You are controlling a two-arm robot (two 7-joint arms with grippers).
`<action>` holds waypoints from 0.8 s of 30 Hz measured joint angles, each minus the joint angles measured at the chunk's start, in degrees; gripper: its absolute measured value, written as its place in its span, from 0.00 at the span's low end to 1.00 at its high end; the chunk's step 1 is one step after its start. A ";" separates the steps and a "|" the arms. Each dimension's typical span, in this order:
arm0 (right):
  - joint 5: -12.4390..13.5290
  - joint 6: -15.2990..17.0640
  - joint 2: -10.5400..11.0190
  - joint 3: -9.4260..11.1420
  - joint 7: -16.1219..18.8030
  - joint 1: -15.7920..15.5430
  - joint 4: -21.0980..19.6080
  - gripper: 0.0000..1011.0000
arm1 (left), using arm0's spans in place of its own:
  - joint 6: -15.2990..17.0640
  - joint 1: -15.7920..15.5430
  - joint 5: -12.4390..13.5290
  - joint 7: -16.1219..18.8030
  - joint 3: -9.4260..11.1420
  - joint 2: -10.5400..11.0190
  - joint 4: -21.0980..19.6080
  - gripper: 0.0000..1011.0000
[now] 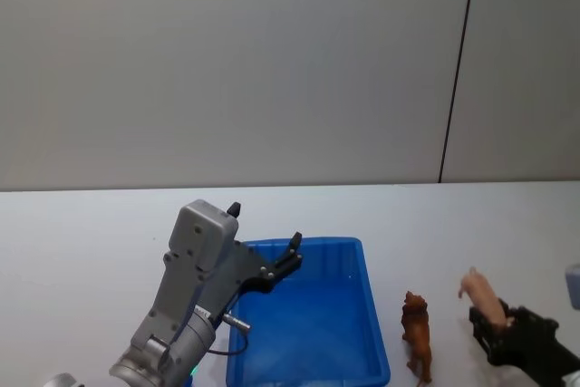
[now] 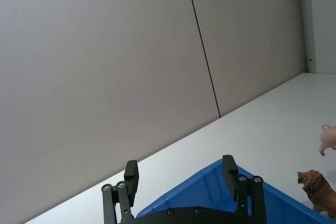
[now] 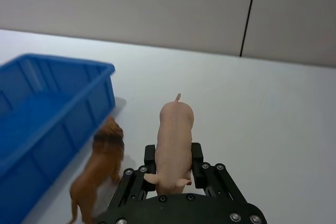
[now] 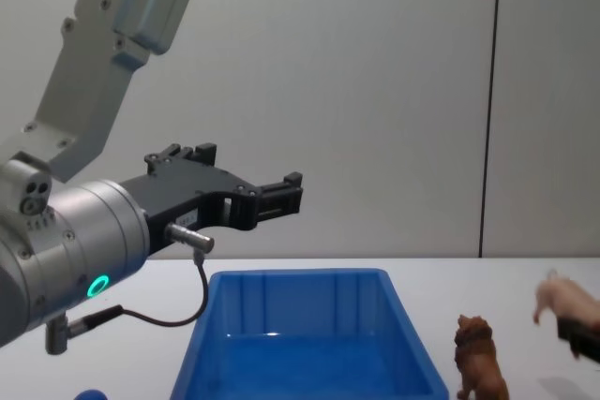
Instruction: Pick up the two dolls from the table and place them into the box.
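Observation:
The pale pink pig doll (image 3: pixel 173 135) sits between the fingers of my right gripper (image 3: pixel 173 157), which is shut on it and holds it a little above the white table (image 1: pixel 91 233). In the head view the pig (image 1: pixel 479 292) and right gripper (image 1: pixel 494 322) are right of the lion. The reddish-brown lion doll (image 1: pixel 418 336) stands on the table just right of the blue box (image 1: pixel 373 319). My left gripper (image 1: pixel 292 256) hovers open and empty above the box's far left part; its fingers (image 2: pixel 131 176) are spread wide.
A grey wall with a dark vertical seam (image 1: pixel 458 70) stands behind the table. Open tabletop lies left of the box and beyond it. A small blue object (image 4: pixel 89 394) peeks in at the chest view's lower left edge.

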 joint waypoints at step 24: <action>-3.60 2.48 -4.70 -3.00 11.52 8.55 -3.16 0.36 | 0.00 0.00 0.00 0.00 0.00 0.00 0.00 0.99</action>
